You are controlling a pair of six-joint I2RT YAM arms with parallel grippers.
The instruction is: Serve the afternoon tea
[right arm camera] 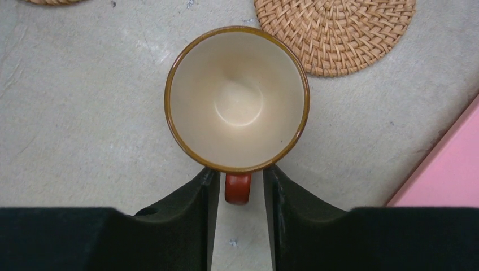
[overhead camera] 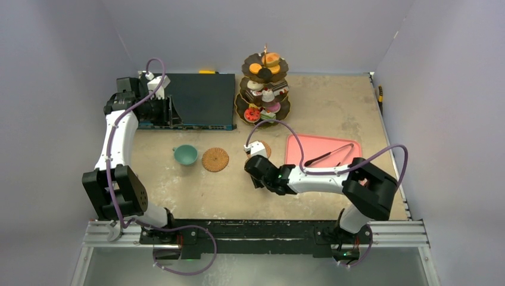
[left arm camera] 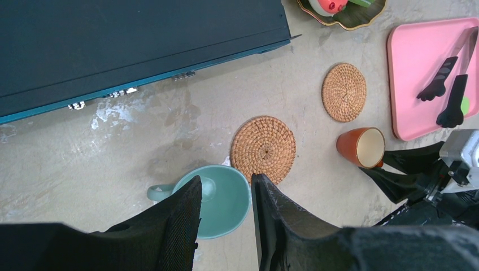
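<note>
The tan cup (right arm camera: 237, 99) stands upright on the table, its red-brown handle (right arm camera: 238, 188) pointing at my right gripper (right arm camera: 240, 172). That gripper is open, one finger on each side of the handle with a small gap either way. It also shows in the left wrist view (left arm camera: 361, 148). The teal cup (overhead camera: 186, 154) sits left of a woven coaster (overhead camera: 215, 159). A second coaster (overhead camera: 262, 148) lies just beyond the right gripper (overhead camera: 253, 165). My left gripper (overhead camera: 174, 114) is open and raised at the back left. The three-tier stand (overhead camera: 264, 89) holds several toy cakes.
A dark flat case (overhead camera: 199, 100) lies at the back left beside the stand. The pink tray (overhead camera: 324, 152) with black tongs (overhead camera: 330, 156) lies right of the right gripper. Grey walls close in the table on three sides.
</note>
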